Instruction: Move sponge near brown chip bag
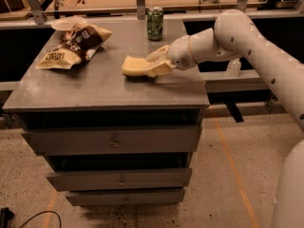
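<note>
We hold the sponge (133, 65); travel remains.
The gripper (152, 64) is clamped on it; the brown chip bag (72, 45) lies well apart.

The gripper (149, 65), at the right middle of the cabinet top (95, 87), clasps the sponge (133, 65), and its fingers hide the sponge's right end. The arm (266, 56) runs off the right edge. The label on the can (155, 23) is too small to read.
</note>
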`<state>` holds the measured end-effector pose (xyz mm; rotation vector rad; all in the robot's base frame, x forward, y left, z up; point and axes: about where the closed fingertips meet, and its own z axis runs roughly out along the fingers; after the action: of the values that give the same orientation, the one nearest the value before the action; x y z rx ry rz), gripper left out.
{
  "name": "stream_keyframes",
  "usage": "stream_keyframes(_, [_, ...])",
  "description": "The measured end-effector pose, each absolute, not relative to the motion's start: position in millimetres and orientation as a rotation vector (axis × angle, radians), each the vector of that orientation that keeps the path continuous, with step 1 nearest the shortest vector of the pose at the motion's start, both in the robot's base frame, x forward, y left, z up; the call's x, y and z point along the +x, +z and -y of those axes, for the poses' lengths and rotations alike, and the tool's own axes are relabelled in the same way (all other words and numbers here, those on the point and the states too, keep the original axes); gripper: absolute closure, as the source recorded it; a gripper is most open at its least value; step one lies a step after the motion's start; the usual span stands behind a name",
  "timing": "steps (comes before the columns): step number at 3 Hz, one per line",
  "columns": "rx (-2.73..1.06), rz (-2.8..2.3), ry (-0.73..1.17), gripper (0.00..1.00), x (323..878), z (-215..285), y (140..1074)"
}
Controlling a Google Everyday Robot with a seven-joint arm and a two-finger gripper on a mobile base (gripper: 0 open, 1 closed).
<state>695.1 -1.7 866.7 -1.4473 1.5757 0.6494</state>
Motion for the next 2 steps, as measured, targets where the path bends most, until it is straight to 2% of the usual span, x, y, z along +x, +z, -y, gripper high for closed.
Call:
stream_keyframes(1, [-1.420,-1.548,0.607,1.00,704.1,-32.3,881.0])
stream_keyframes(2, [-1.422,-1.568,0.568,0.81,722.2,-57.3,878.0])
